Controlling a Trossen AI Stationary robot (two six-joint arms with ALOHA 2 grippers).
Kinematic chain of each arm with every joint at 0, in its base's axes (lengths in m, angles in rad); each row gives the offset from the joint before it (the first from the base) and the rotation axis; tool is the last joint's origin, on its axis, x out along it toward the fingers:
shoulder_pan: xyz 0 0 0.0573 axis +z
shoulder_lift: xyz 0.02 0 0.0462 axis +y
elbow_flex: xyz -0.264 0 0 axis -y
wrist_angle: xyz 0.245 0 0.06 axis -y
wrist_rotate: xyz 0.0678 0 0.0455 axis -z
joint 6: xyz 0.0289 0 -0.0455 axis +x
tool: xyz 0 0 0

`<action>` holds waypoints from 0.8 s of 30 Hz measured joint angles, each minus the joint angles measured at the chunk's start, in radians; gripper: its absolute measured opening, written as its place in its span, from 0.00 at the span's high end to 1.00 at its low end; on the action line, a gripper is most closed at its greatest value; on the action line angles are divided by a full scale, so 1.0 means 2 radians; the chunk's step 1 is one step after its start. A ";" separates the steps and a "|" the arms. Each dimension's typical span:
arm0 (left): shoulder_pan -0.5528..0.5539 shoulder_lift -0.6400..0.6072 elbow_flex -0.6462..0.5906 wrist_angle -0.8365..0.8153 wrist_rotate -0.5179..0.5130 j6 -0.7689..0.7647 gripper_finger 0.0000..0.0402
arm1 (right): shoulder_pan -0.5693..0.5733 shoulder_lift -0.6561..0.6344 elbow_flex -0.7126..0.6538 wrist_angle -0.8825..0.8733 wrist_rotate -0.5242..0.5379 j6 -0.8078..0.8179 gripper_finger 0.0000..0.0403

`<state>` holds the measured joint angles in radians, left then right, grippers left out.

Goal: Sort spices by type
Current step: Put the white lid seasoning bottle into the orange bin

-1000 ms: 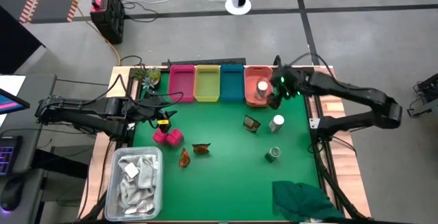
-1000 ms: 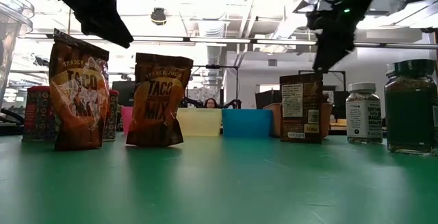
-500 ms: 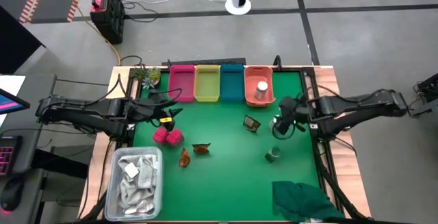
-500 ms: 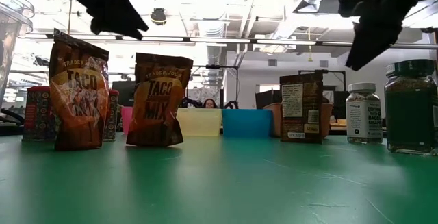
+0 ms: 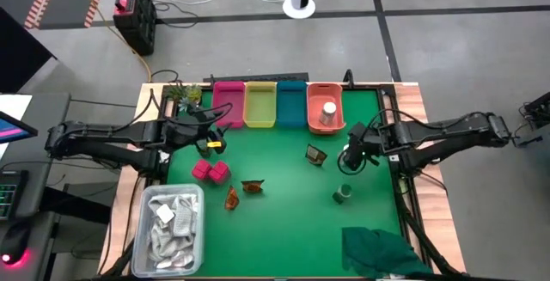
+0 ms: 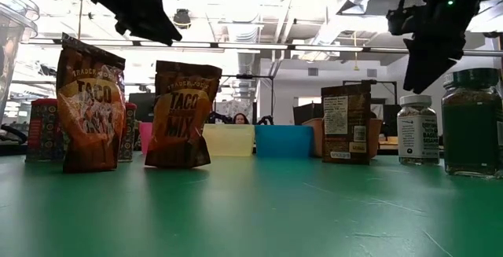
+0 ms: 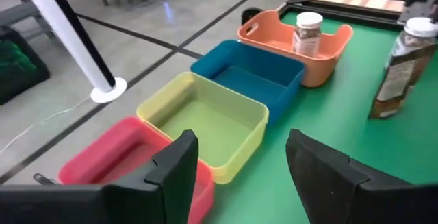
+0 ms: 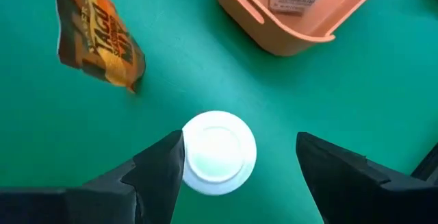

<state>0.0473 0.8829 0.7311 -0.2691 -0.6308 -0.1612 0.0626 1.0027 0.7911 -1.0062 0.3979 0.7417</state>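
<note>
Right gripper hangs directly above the white-capped jar, fingers spread wide to either side of the cap, gripping nothing. On the high view's clock face the jar stands on the green mat at about 2 o'clock from table centre. The orange bin, at 1 o'clock, already holds its twin.

Judgement: rigid, light, smooth-sided, liable to slip or topple. Grip best taken squarely across the cap or just beneath it.

Left gripper waits open before the coloured bins.

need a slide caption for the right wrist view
Open right gripper poised over a white-capped jar, orange bin beyond.
</note>
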 joint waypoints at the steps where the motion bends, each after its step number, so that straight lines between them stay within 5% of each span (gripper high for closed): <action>1: 0.000 0.000 0.000 -0.002 0.001 0.000 0.47 | -0.005 0.000 0.000 0.002 -0.002 -0.004 0.24; 24: 0.000 0.000 0.000 -0.022 0.035 -0.028 0.47 | -0.017 0.097 0.000 0.009 -0.060 -0.033 0.24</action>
<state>0.0472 0.8829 0.7319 -0.3124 -0.5611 -0.2165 0.0281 1.1962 0.7914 -0.9882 0.2777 0.6750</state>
